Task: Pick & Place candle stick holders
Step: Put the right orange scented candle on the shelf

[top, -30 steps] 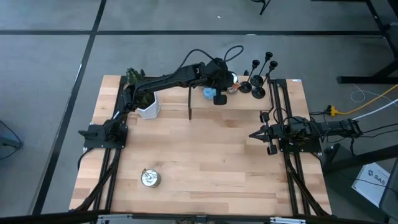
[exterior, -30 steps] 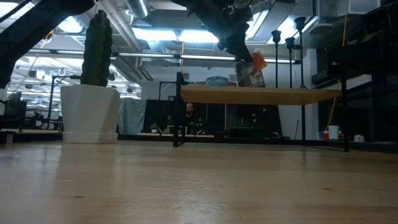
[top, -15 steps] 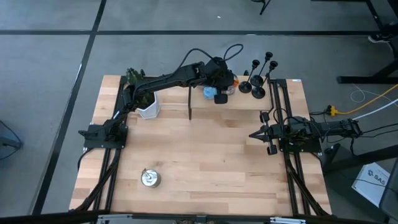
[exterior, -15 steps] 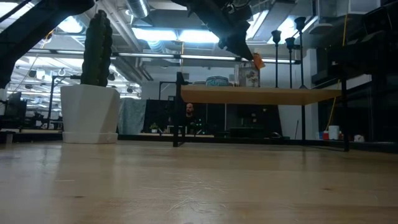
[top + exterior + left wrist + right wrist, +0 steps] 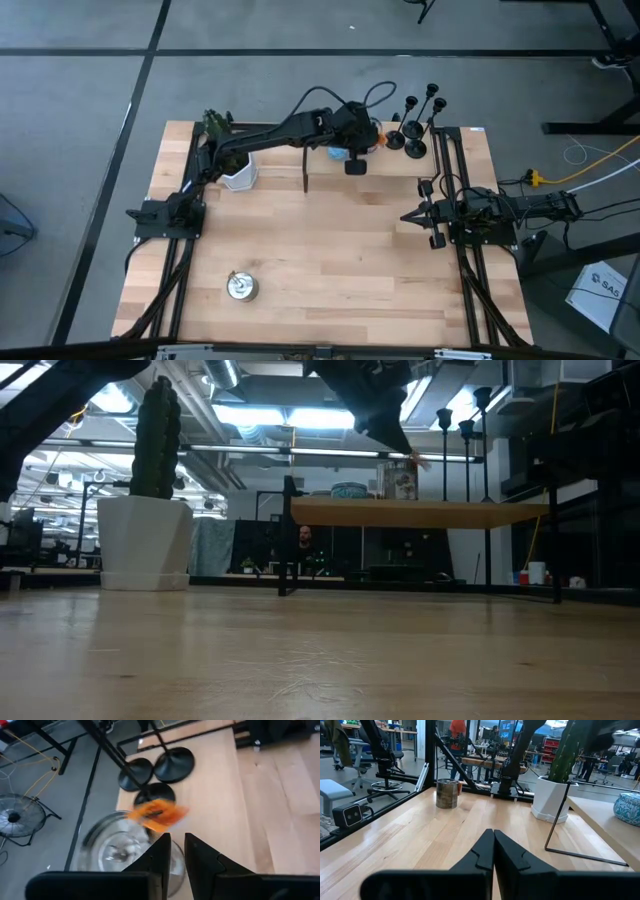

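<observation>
From above, the left hand [image 5: 354, 160] is reaching over the far side of the counter [image 5: 330, 250], above a raised shelf [image 5: 330, 175]. The candle stick holders [image 5: 412, 128] are standing in a little group just beside it, near the far right corner. The right hand [image 5: 410, 216] is waiting over the right edge, fingers pressed together, holding nothing. A silver tin [image 5: 240, 287] is sitting well apart, near the front.

From counter height, the left hand [image 5: 395, 435] is hanging over the shelf [image 5: 420, 512], just above a small jar [image 5: 398, 480]. The tall thin holders [image 5: 460, 450] are standing upright just beside the jar.

From the left wrist, the left hand [image 5: 172, 852] is showing only a thin gap between its fingers, with nothing in it. A glass jar [image 5: 120, 847] with an orange tag [image 5: 157, 813] is sitting right under the fingers. Three round black bases of the holders [image 5: 172, 764] are packed close together beyond it.

From the right wrist, the right hand [image 5: 492, 847] is pointing across the counter at a white cactus pot [image 5: 555, 802].

What could go wrong, I think: the holders are thin and tall, so a bump could tip one into the others. The jar is very close, so the hand might knock it. The narrow gap might also push a stem away rather than catch it.
</observation>
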### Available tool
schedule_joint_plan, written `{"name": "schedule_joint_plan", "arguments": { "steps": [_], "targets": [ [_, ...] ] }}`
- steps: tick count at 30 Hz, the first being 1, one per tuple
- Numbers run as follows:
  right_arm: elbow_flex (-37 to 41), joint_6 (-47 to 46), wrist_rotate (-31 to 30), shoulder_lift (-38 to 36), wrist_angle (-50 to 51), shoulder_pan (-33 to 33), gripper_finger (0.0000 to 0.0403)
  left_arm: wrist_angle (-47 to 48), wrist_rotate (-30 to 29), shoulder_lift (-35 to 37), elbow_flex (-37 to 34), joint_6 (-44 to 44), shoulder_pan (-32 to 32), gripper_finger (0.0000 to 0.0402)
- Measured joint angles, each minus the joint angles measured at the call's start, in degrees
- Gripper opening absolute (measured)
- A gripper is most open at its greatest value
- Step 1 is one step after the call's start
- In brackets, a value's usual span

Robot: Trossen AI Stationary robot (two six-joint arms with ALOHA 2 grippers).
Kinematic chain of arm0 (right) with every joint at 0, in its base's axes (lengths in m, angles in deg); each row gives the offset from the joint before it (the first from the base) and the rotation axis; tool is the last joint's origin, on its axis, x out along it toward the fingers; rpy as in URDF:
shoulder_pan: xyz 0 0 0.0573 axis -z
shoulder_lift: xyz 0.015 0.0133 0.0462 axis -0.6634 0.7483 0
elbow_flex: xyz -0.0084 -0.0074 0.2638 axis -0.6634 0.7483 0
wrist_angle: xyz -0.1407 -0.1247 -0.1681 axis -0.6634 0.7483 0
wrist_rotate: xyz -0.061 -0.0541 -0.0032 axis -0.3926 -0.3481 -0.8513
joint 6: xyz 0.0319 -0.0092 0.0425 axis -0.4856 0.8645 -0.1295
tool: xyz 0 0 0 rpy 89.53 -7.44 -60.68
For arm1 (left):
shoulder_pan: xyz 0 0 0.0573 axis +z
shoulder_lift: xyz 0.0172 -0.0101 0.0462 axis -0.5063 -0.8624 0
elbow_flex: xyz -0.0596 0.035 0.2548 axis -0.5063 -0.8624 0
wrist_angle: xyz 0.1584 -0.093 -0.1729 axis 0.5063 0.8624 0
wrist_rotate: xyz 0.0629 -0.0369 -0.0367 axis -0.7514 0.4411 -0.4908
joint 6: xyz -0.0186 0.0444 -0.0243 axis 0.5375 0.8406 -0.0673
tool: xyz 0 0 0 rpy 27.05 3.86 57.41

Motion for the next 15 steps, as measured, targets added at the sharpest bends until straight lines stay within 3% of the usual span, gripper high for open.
{"name": "schedule_joint_plan", "arguments": {
  "steps": [10,15],
  "targets": [
    [-0.01,0.00,-0.01,0.01,0.00,-0.01,0.0011,2.59,-8.86,0.02,0.00,3.07,-3.67,0.0047],
    [0.00,0.00,-0.02,0.00,0.00,0.00,0.0011,7.56,-10.08,0.02,-0.02,3.00,-3.65,0.0031]
  ]
}}
